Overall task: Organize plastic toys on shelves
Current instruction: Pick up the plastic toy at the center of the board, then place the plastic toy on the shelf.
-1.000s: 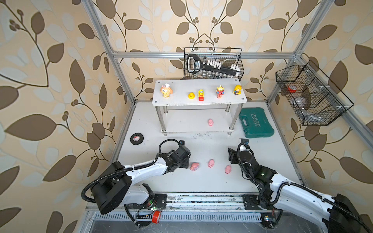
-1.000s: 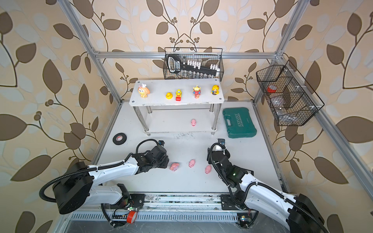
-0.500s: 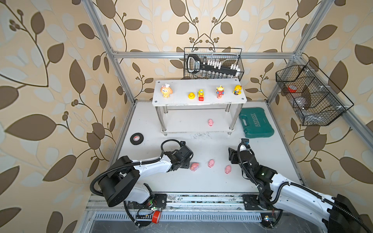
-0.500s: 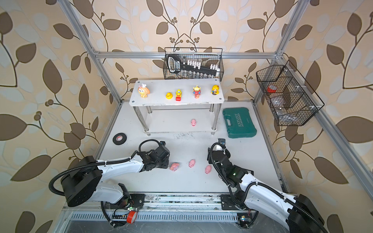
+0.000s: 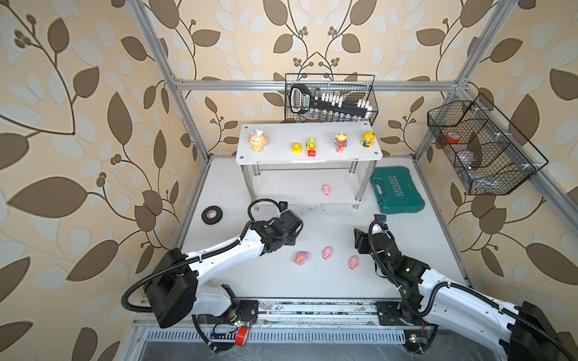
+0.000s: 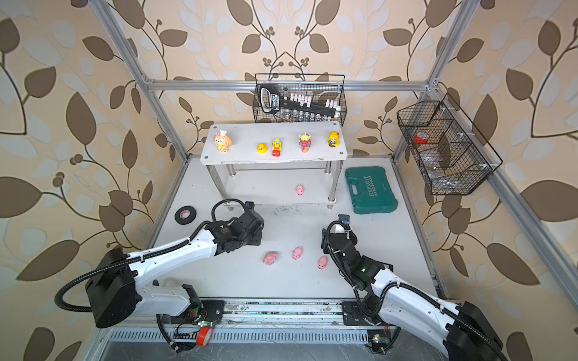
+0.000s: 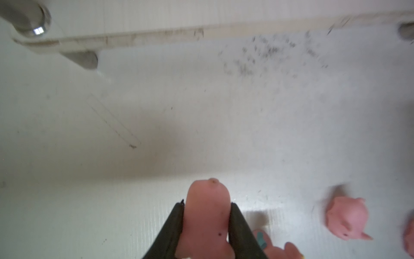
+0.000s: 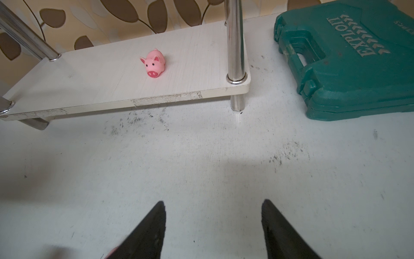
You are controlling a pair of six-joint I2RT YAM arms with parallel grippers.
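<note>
Now left claw [image 7: 206, 203] clamps a piglet [image 7: 207, 224] lengthwise, poking past its tips; right claw [image 8: 213, 201] apart.

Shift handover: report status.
Left gripper shut on pink piglet. Right gripper open, empty. Three piglets loose on table, another piglet on lower shelf. Nothing in the way.

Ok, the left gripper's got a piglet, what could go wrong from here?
The left gripper pinches the piglet near its jaw tips, the toy's end poking past them, so it may slip out in transit. The lower shelf sits under the top board, between chrome legs, so the gripper could strike a board edge or a leg going in. A second piglet lies close by and could get knocked.
</note>
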